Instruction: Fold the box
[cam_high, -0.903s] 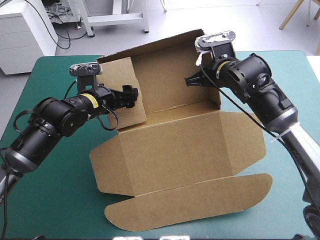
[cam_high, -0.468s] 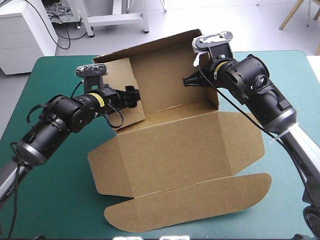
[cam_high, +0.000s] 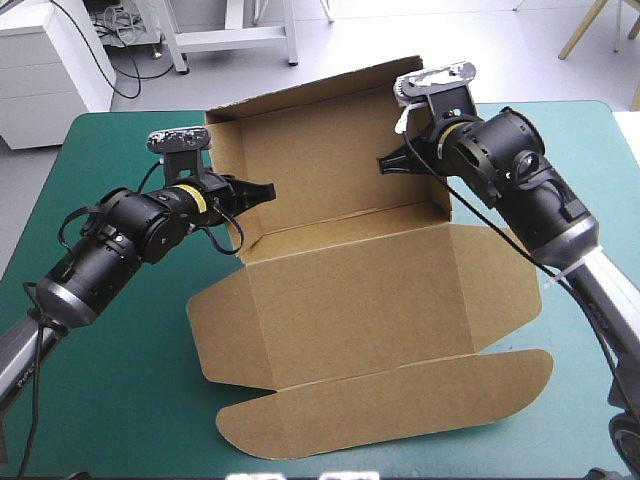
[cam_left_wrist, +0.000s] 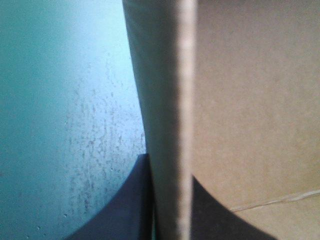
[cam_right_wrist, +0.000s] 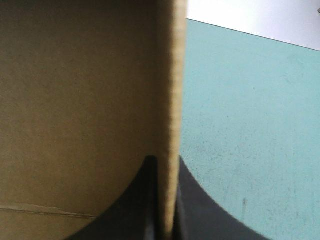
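- Box (cam_high: 360, 300) sits mid-table on the teal-green cover (cam_high: 100, 400) in the high view. Its base panels and round-ended lid lie flat toward the near edge. The back wall stands upright toward the far edge, with a short side wall raised at each end.
- Left gripper (cam_high: 262, 189) comes in from the left and meets the left side wall at its free edge.
- Right gripper (cam_high: 388, 162) reaches in from the right to the right side wall. Its fingertips are partly hidden by the board in this view.
- Left wrist view: the black fingers are nearly together with the board edge-on between them, so the gripper is pinched on the box. The board runs straight ahead of the gripper. Bare cover lies on one side of it, and on the other is a brown face crossed by a crease line.
- Right wrist view: the fingers are likewise all but closed, clamping the box wall edge-on. A shaded brown face with a faint crease lies on one side, and cover on the other.
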